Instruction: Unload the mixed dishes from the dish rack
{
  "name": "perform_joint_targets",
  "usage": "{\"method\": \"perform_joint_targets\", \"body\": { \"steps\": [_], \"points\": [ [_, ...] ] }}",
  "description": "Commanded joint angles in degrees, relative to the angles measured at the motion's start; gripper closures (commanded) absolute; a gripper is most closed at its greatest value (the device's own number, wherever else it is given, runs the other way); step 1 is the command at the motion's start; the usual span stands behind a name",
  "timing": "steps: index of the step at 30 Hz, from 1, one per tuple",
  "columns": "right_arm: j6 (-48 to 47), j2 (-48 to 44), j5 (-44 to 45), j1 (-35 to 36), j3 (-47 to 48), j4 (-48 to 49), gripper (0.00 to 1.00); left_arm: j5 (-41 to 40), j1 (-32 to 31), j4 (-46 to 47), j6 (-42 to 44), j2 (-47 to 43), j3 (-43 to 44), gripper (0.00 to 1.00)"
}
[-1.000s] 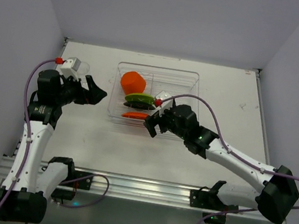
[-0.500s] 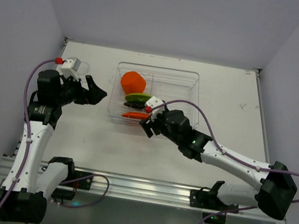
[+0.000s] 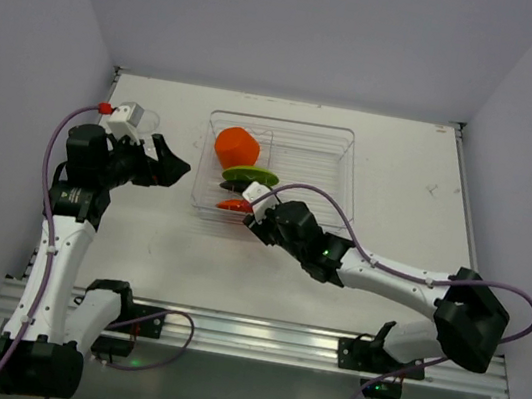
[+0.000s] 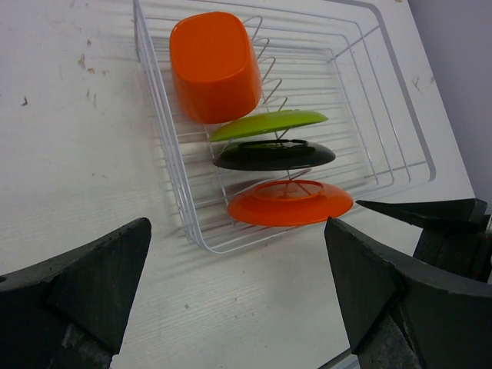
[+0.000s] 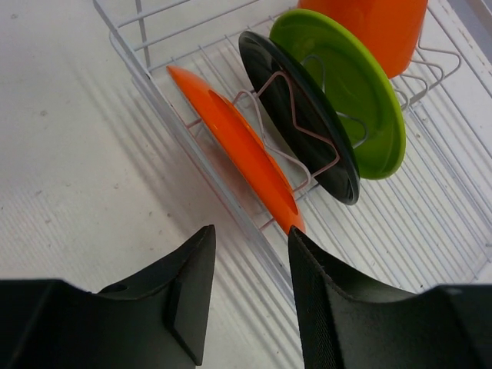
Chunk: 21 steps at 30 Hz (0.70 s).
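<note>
Dish rack (image 3: 318, 157) mid-table, long axis left-right. Orange plate (image 5: 238, 154) on edge in nearest slot, lower rim toward right gripper (image 5: 250, 234). Black plate (image 5: 265, 65), green plate (image 5: 354, 92), orange cup (image 3: 236, 144) behind it. Right arm stretched low and leftward, at middle of rack's near edge. Jaws part spread, plate rim at gap mouth; contact unclear. Left gripper (image 3: 172, 166) raised left of rack, spread wide.

- You have the clear dish rack (image 3: 314, 162) mid-table, nearer the far edge.
- At its left end: the orange cup (image 3: 236, 146) sits tilted, then the green plate (image 3: 251, 174), black plate (image 3: 239, 187) and orange plate (image 3: 234, 205) lean on edge.
</note>
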Motion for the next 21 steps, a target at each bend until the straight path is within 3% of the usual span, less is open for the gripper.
{"method": "perform_joint_targets", "body": {
  "steps": [1, 6, 21],
  "points": [
    [-1.7, 1.4, 2.3, 0.4, 3.5, 3.3, 0.55, 1.5, -0.3, 1.8, 0.4, -0.1, 0.0, 0.00],
    [-2.2, 2.5, 2.6, 0.4, 4.3, 4.0, 0.61, 1.5, -0.3, 1.9, 0.5, -0.3, 0.0, 0.00],
    [-2.4, -0.6, 1.5, 0.4, 3.5, 4.1, 0.58, 1.8, -0.3, 1.8, 0.5, -0.1, 0.1, 0.00]
  ]
}}
